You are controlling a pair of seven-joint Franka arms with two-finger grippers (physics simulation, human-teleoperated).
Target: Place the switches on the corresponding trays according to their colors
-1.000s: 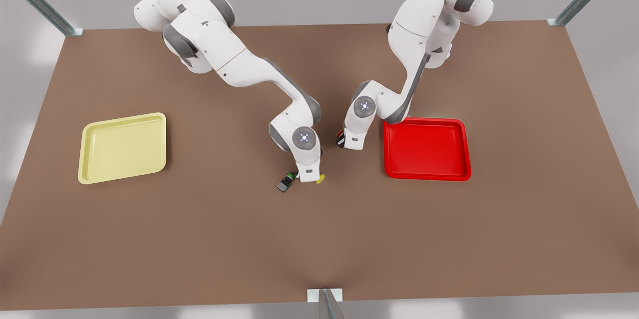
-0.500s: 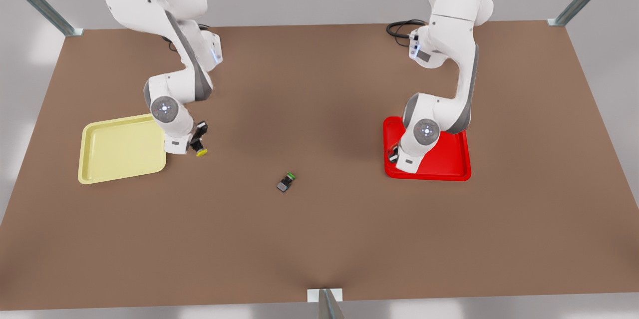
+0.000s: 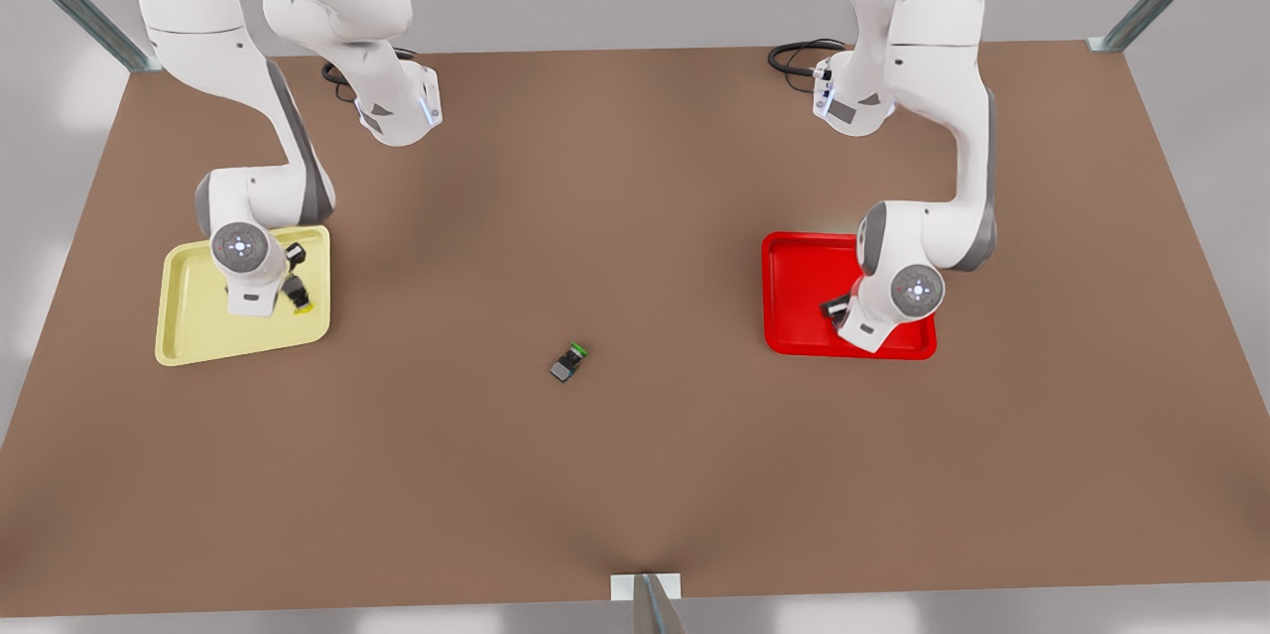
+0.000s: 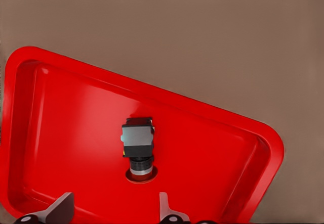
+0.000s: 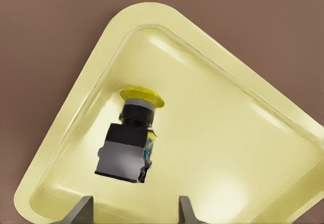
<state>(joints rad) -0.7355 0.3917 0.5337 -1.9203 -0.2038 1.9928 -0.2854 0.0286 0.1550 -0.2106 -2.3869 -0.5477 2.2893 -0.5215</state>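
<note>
The red-capped switch (image 4: pixel 137 142) is inside the red tray (image 4: pixel 212 148), just beyond my left gripper (image 4: pixel 114 206), whose fingers stand wide apart and clear of it. In the front view that gripper (image 3: pixel 836 310) hangs over the red tray (image 3: pixel 794 267) at the front view's right. The yellow-capped switch (image 5: pixel 129 143) is inside the pale yellow tray (image 5: pixel 228 153), free of my right gripper (image 5: pixel 134 206), which is open. In the front view this gripper (image 3: pixel 295 287) is over the yellow tray (image 3: pixel 189 317), with the yellow switch (image 3: pixel 301 305) at that tray's inner edge.
A small dark switch with a green cap (image 3: pixel 570 362) lies on the brown table (image 3: pixel 635 475) midway between the trays. Black cables (image 3: pixel 794 56) coil at the far edge. A metal post (image 3: pixel 647 599) stands at the near edge.
Both arms swung outward from the table's middle, carrying the switches over their trays. The fingers now stand apart from the switches. The green-capped switch stayed put.
</note>
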